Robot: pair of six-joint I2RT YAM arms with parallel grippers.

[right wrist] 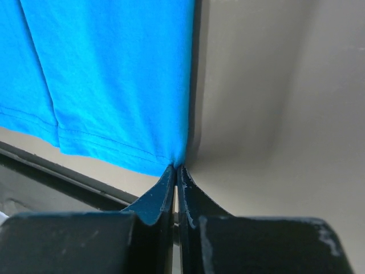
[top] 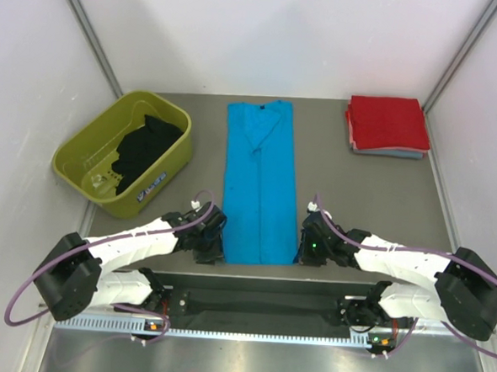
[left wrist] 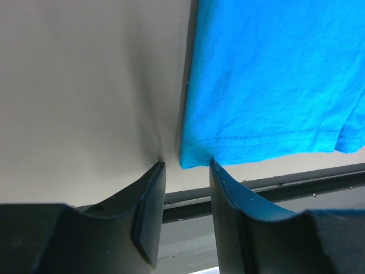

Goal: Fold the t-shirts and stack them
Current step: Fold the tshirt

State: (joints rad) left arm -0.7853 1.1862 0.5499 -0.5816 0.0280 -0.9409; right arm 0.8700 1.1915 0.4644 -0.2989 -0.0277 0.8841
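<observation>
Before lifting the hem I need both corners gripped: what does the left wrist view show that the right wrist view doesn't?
Left wrist only: left gripper open, a hem corner of the shirt just ahead, not pinched. Right wrist only: right gripper shut on the other hem corner. Both: the blue hem lying on the grey table.

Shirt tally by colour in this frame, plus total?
turquoise t-shirt, laid flat: 1
red t-shirt, folded: 1
grey-blue t-shirt, under the red: 1
black t-shirt, bunched in the tub: 1
Total: 4
</observation>
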